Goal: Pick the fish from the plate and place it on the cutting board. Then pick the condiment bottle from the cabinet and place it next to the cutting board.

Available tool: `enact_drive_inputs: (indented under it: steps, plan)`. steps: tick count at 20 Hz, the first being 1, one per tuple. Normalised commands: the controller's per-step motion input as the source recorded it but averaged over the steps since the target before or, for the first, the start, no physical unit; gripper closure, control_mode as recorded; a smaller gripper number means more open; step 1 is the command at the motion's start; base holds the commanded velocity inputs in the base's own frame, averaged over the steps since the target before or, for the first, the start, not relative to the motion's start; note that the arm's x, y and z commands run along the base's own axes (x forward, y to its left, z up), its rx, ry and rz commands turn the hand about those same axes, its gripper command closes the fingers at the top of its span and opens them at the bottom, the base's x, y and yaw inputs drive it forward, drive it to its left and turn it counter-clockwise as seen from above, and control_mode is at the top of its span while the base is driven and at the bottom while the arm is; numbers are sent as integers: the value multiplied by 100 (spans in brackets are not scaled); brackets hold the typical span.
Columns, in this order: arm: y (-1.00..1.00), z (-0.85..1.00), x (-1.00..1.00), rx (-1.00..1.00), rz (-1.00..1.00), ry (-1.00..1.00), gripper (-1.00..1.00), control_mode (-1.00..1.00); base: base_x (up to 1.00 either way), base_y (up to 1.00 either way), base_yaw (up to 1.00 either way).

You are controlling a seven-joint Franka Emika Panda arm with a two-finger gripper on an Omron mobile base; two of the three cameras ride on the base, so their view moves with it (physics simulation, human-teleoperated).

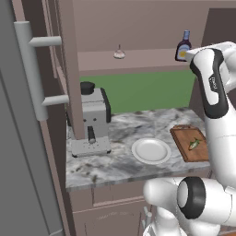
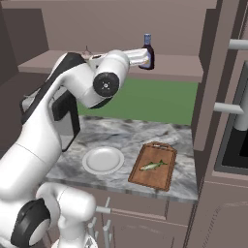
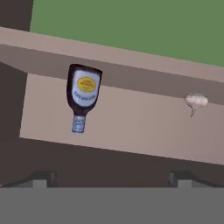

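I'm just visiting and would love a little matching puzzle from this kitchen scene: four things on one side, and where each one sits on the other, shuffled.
Things:
1. fish
2. bottle
3. plate
4. coffee machine

Places:
A. on the counter, bare, between the coffee machine and the cutting board
B. on the cabinet shelf, upright
C. lying on the cutting board
D. at the left end of the counter, next to the tall cabinet panel

Pairs: 1-C, 2-B, 3-A, 4-D
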Motion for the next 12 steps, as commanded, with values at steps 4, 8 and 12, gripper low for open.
enact_drive_inputs:
  steps: [4, 8, 12]
  plan:
    - [-9, 2, 7, 7, 0, -7, -100, -100, 0, 0, 0]
    - [-4, 0, 2, 6, 0, -9, -100, -100, 0, 0, 0]
    - [-2, 0, 0, 3, 0, -9, -100, -100, 0, 0, 0]
